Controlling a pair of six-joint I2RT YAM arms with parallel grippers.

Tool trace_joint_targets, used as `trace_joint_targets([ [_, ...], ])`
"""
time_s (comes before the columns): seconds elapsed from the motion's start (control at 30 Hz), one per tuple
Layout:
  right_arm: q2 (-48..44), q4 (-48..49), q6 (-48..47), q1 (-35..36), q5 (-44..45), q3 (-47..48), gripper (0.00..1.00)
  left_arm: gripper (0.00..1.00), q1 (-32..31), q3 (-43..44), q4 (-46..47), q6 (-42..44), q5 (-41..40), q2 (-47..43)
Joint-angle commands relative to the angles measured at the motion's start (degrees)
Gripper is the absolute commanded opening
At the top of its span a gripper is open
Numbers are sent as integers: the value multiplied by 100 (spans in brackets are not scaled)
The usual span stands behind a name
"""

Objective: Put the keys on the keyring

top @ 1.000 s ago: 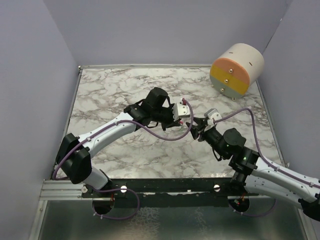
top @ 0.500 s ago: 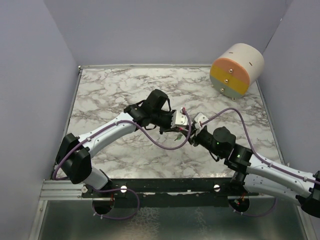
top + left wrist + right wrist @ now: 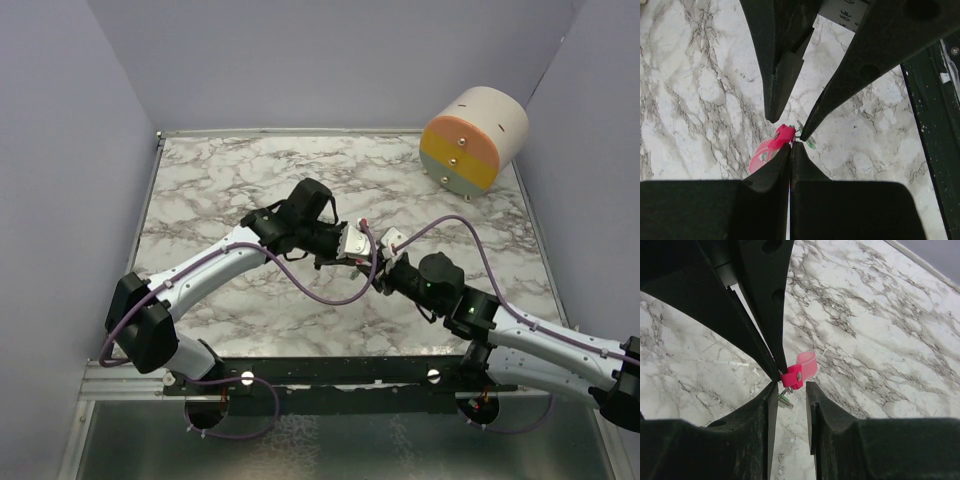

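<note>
White marble-look tabletop (image 3: pixel 220 190), grey-veined, glossy and flat, boxed in by matte lavender walls (image 3: pixel 60 150).

At the left, the left arm (image 3: pixel 210 265), white shell with black joints, reaching in toward mid-table. At its end the left gripper (image 3: pixel 790 146): black tapered fingers pressed tight together, pinching the pink-red key (image 3: pixel 801 369) by its lower end, apparently clear of the table. Translucent plastic, bent into a soft loop with a small rivet through it. Hanging just beneath, the green key (image 3: pixel 785 400), short and bright, joined by a thin metal link (image 3: pixel 788 390) too small to read as the keyring or not.

Just to the right, the right gripper (image 3: pixel 790 389): fingers apart, narrower than a second ago, tips flanking the pink-red key without clearly clamping it. A visible gap between the two grippers a second ago, tip to tip now, the right wrist shifted left and both nearer the arm bases.

Likely meaning: approach over, the fine work of taking the pink-red key with the right gripper about to begin, nothing further visibly joined.

Far right, by the wall, a cream drum (image 3: pixel 475 138) on its side, flat face banded orange, yellow and grey-green, dotted with small studs.
</note>
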Motion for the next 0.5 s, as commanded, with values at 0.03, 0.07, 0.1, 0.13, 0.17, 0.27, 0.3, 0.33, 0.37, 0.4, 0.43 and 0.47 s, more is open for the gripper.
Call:
trace_joint_targets([
  [0.03, 81, -66, -71, 27, -244, 160, 30, 0, 32, 228, -135, 192, 345, -187],
  [0.07, 97, -52, -83, 32, -249, 167, 30, 0, 32, 228, -138, 197, 382, -184],
  [0.1, 114, -34, -88, 29, -247, 179, 30, 0, 32, 233, -155, 199, 409, -181],
  [0.13, 125, -17, -98, 27, -239, 182, 29, 0, 32, 226, -161, 211, 443, -194],
  [0.17, 142, 5, -100, 28, -239, 182, 28, 0, 32, 217, -162, 216, 453, -194],
  [0.27, 182, 68, -127, 28, -221, 176, 26, 0, 33, 215, -199, 221, 503, -184],
  [0.3, 182, 103, -132, 23, -223, 165, 26, 0, 32, 222, -229, 232, 518, -167],
  [0.33, 184, 123, -125, 25, -221, 164, 25, 0, 32, 226, -254, 248, 524, -152],
  [0.37, 177, 138, -132, 23, -220, 160, 25, 0, 32, 231, -273, 252, 524, -139],
  [0.4, 167, 157, -139, 20, -225, 152, 24, 0, 32, 238, -297, 248, 536, -131],
  [0.43, 145, 182, -149, 27, -225, 136, 23, 0, 32, 241, -316, 268, 565, -110],
  [0.47, 127, 206, -156, 22, -224, 126, 23, 0, 32, 234, -334, 284, 583, -101],
])
